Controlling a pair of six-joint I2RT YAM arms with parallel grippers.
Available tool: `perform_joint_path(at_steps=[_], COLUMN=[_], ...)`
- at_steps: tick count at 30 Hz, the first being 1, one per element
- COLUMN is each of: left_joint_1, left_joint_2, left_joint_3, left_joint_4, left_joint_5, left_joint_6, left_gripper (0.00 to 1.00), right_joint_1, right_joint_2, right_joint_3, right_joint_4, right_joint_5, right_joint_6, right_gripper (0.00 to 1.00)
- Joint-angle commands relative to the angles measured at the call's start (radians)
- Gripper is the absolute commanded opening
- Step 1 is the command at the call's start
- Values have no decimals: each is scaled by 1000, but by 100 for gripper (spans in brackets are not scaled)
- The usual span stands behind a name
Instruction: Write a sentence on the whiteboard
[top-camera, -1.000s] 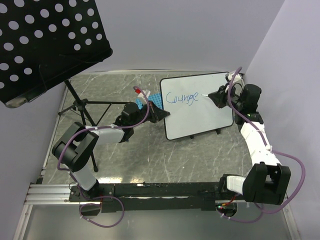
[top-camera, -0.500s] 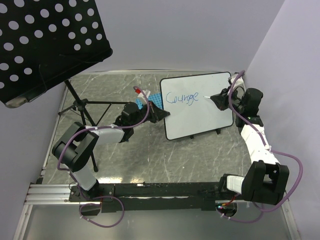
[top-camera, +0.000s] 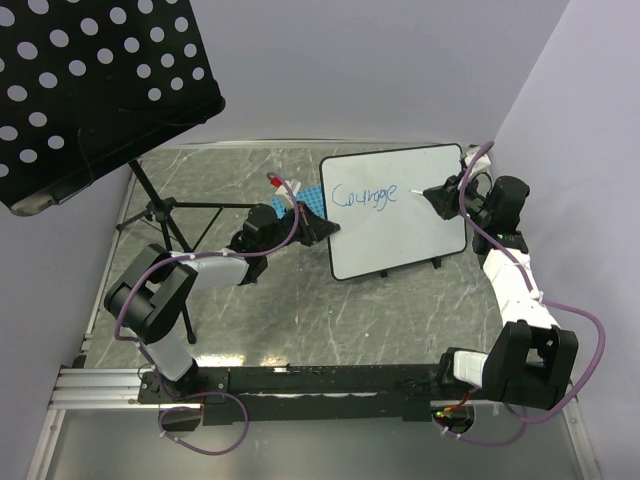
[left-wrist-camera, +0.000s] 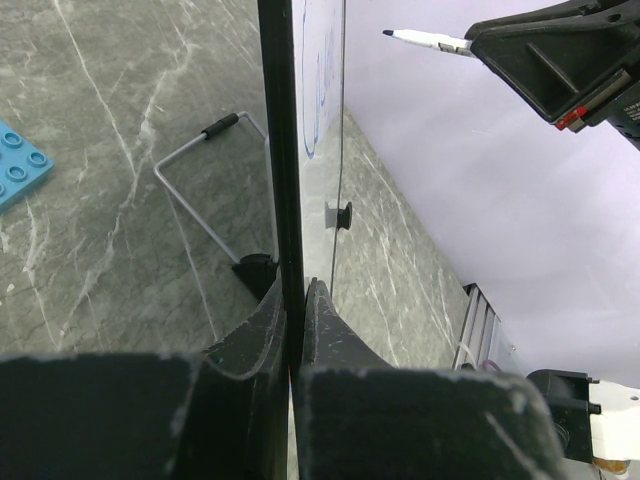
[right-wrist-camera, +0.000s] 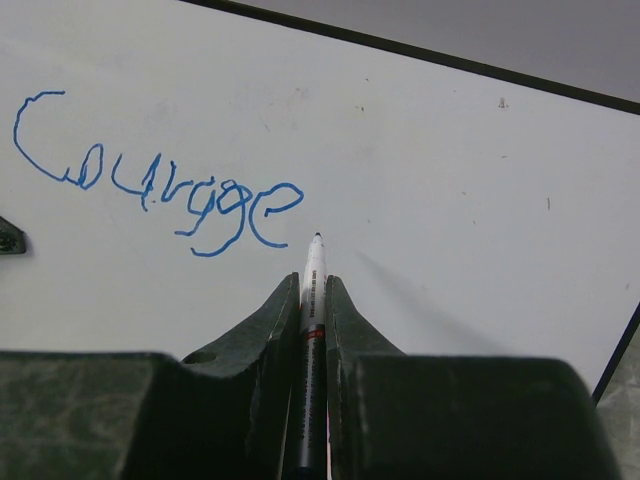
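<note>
Whiteboard (top-camera: 400, 235) stands tilted on feet, far right-centre of table (top-camera: 300, 320). Left gripper (top-camera: 325, 228) clamped on its left edge, probably steadying it against pen pressure. Right gripper (right-wrist-camera: 312, 282) pinches marker (right-wrist-camera: 316, 255), tip just off surface, right of sentence (right-wrist-camera: 160, 185), so far "Courage": likely spacing next word.

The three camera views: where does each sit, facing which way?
Top external: above and behind, looking down on the whiteboard; both arms show.
Left wrist: on the left arm, sighting along the whiteboard's edge; left fingers clamp it.
Right wrist: on the right arm, facing the writing; right fingers hold the marker.
Shared: both wrist views show the marker.
</note>
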Motion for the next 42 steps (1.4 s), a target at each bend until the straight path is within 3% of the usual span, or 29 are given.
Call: perform_joint_path(at_steps=[1,15,21,26,42], left_joint_1=[-6,-6,-4,-6,-9], left_joint_2=[-14,-4,-1,-3,-3], left_joint_3=[6,9,21,22,26], left_joint_4=[40,53,34,39,26], left_joint_5=[27,37,44,44,37], left_joint_6=[95,80,89,85,86], left_gripper=[1,1,1,1,1], right_joint_1=[-10,-11,-25,-28,-25], right_joint_2=[-9,-3,-3,11,130], right_joint_3=[-16,-48,-11,-60,-36], right_joint_4=[73,159,99,211,349], right_joint_5=[-25,-51,-109,-115,-108], right_joint_6=[-4,-15,-89,-52,-12], right_gripper=[0,0,0,0,0])
